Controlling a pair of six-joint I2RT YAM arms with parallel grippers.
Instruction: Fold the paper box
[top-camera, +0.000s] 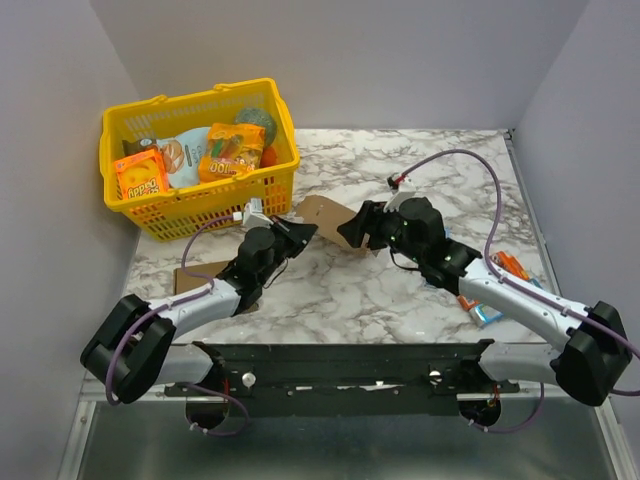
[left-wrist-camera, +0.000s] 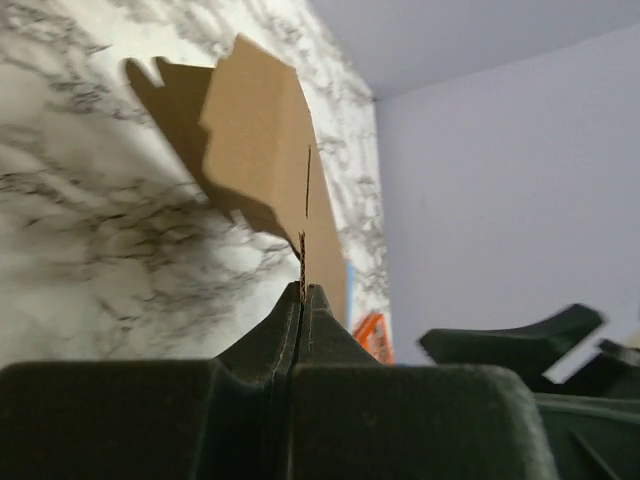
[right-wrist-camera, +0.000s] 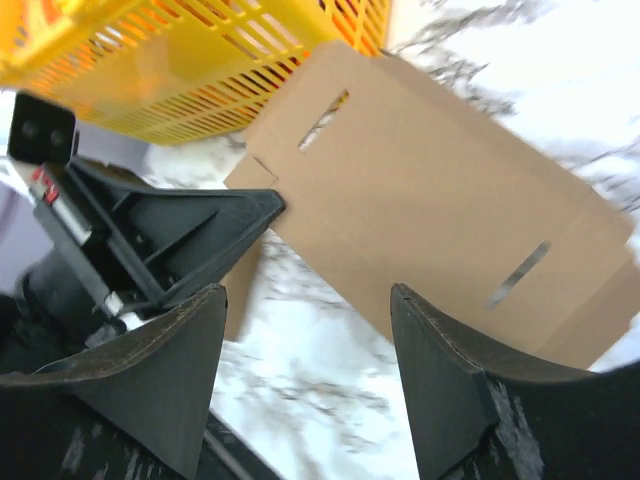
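Left jaws tight on paper box (left-wrist-camera: 260, 130)

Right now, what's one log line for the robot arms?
left end effector: shut on paper box | right end effector: open, facing paper box | fold: not done

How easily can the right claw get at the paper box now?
Probably yes, easily: the right claw is open, the paper box hangs just ahead of it with nothing between, and the left claw grips a different edge.
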